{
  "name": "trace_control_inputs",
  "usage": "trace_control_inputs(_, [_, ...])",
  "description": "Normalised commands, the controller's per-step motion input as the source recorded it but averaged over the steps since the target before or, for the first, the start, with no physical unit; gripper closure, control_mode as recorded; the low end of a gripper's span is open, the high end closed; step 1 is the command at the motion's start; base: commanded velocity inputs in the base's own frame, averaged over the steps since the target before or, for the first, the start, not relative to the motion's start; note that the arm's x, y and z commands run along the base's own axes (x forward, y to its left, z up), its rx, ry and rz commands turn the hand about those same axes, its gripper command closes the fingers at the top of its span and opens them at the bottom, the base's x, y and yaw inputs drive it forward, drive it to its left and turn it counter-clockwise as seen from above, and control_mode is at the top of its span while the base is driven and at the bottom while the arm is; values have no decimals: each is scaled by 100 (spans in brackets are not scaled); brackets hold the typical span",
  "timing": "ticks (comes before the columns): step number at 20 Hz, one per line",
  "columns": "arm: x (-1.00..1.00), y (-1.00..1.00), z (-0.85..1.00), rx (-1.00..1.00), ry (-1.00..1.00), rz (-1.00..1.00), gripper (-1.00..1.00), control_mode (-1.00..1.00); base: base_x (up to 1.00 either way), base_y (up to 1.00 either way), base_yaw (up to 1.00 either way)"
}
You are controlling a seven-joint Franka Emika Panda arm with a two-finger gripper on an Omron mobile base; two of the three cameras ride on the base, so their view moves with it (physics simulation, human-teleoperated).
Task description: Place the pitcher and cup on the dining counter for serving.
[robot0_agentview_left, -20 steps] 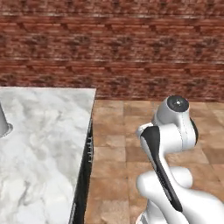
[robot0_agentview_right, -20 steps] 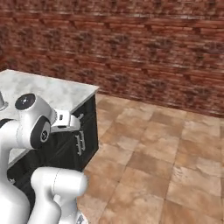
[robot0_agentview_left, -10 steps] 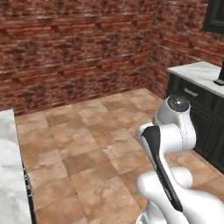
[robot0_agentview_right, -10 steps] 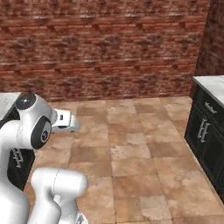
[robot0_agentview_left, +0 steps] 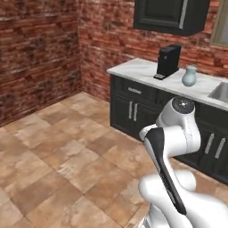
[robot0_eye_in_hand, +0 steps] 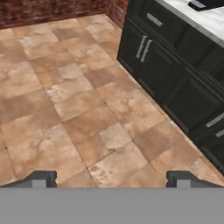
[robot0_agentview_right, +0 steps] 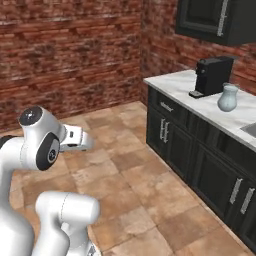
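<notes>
a: where is the pale blue-grey glassy pitcher [robot0_agentview_left: 189, 76]?
b: on the white marble counter [robot0_agentview_right: 180, 86], beside the black coffee machine [robot0_agentview_right: 212, 76].
a: your gripper [robot0_eye_in_hand: 112, 178]?
b: my fingers are wide apart, holding nothing.

Pale blue-grey pitcher [robot0_agentview_left: 189, 76], black coffee machine [robot0_agentview_left: 168, 60], white-grey marble counter [robot0_agentview_left: 133, 67] w/ black cabinets [robot0_agentview_left: 129, 109], red-brown brick wall [robot0_agentview_left: 35, 58].

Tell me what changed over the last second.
The base turned, so the whole view swung: the marble island slid out of sight and a counter with a coffee machine, the pitcher and a sink edge came in. Nothing was grasped. The pincer stayed open and empty.
</notes>
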Motion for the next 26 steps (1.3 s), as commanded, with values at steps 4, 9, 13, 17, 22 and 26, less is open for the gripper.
trace_control_inputs(4, [0, 0, 0, 0, 0, 0, -100, 100, 95, 0, -48])
trace_control_inputs(9, [0, 0, 0, 0, 0, 0, -100, 100, 100, 0, -40])
trace_control_inputs(13, [0, 0, 0, 0, 0, 0, -100, 100, 100, 0, -35])
trace_control_inputs(17, [0, 0, 0, 0, 0, 0, -100, 100, 99, 0, -37])
trace_control_inputs(22, [0, 0, 0, 0, 0, 0, -100, 100, 79, 0, -52])
trace_control_inputs(26, [0, 0, 0, 0, 0, 0, -100, 100, 61, -1, -55])
